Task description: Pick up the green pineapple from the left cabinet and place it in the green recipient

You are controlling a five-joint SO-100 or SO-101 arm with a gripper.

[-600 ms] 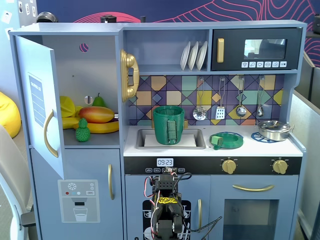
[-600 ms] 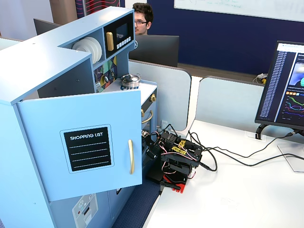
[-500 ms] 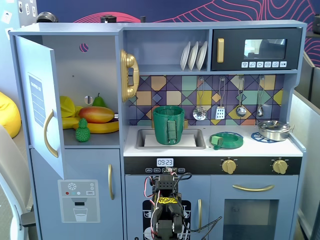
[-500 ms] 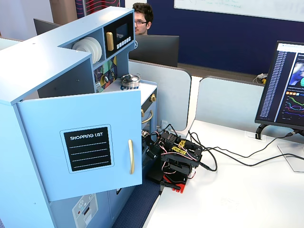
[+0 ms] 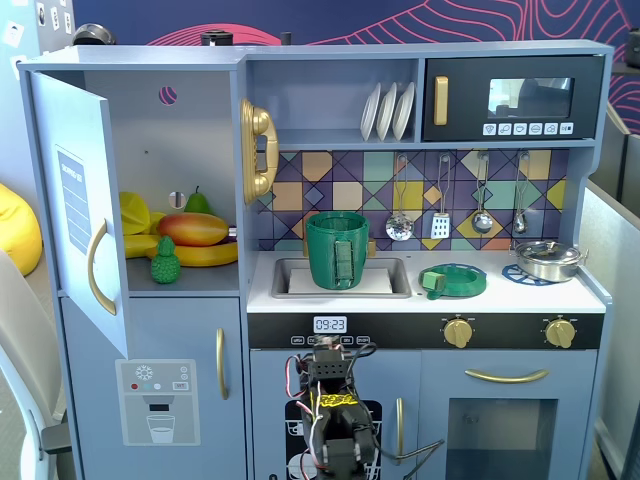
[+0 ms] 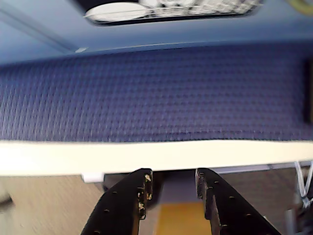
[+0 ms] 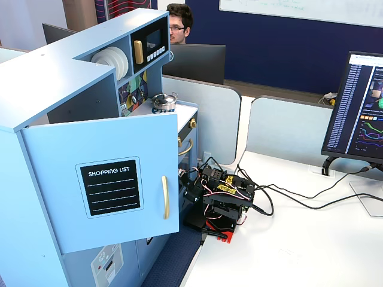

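We see the left cabinet [image 5: 180, 180] door swung wide, bumpy green pineapple [image 5: 165, 262] at the shelf's front edge; our gripper [image 6: 172, 185] hangs part-open, empty.

We see the dark green, bumpy pineapple [image 5: 165, 262] in the blue-grey left cabinet [image 5: 190, 130], whose door carries a gold handle [image 5: 95, 268]. The recipient [image 5: 337, 250] is dark green with a ribbed strap. Behind it, a backsplash [image 5: 330, 180] of purple, yellow and teal tiles. The arm's black jaws face a navy woven mat [image 6: 156, 93].
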